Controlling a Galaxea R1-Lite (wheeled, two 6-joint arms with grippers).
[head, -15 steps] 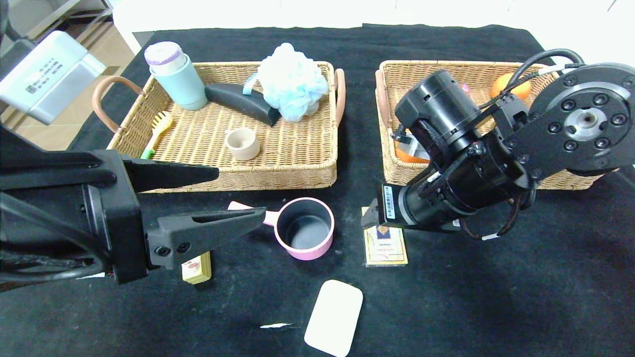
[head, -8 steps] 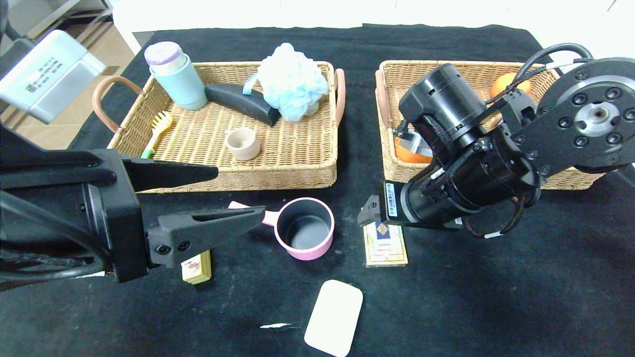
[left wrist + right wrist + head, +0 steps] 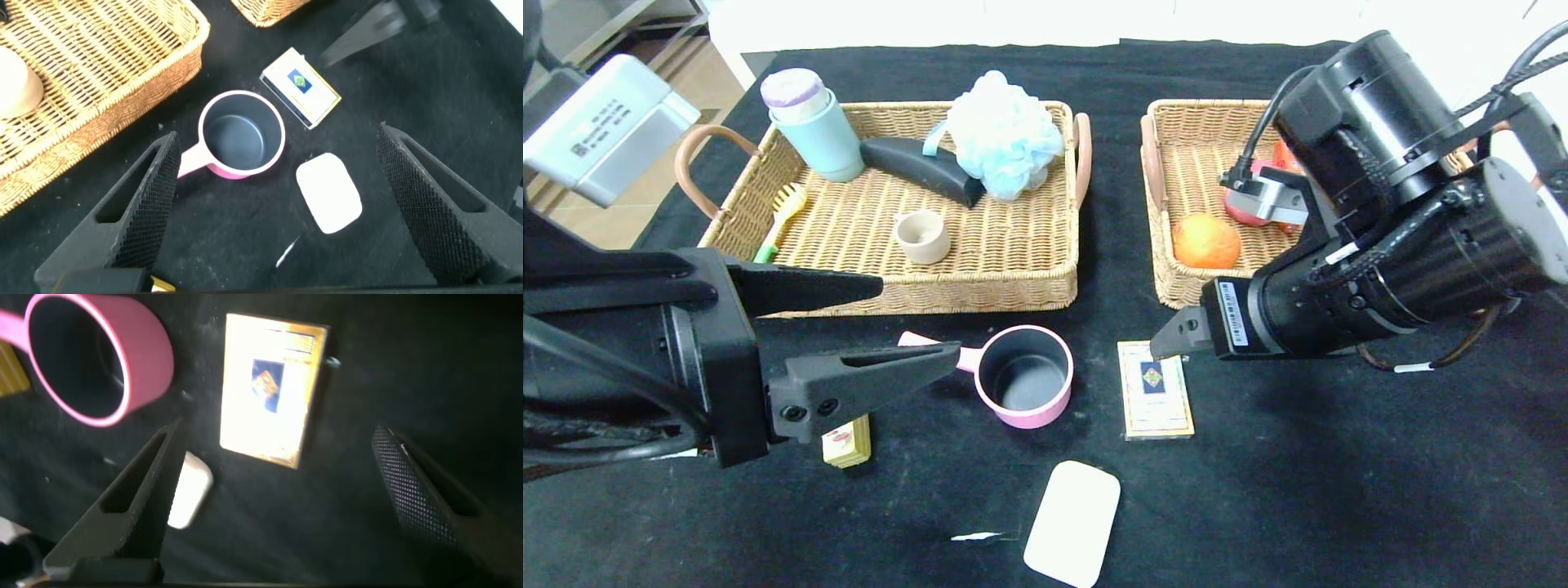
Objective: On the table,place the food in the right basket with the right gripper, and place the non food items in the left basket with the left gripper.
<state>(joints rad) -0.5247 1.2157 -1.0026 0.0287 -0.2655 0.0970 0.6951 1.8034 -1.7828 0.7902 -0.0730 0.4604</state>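
The left gripper (image 3: 898,327) hangs over the table's (image 3: 1339,490) left side with its fingers wide apart and nothing in them. The pink saucepan (image 3: 1024,376) sits just off its tips, handle pointing back at it, so I think this arm is nearest. The right gripper (image 3: 278,514), spread and empty, is above the card box (image 3: 1155,389), whose long side runs toward the table's front edge.

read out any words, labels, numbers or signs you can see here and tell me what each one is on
No text can be read here.
Card box: blue diamond emblem, print below too small.
Right gripper: white barcode sticker on the wrist, too small.
Grey box: printed label, too blurred.
Yellow wrapped block: cartoon face, no words legible.
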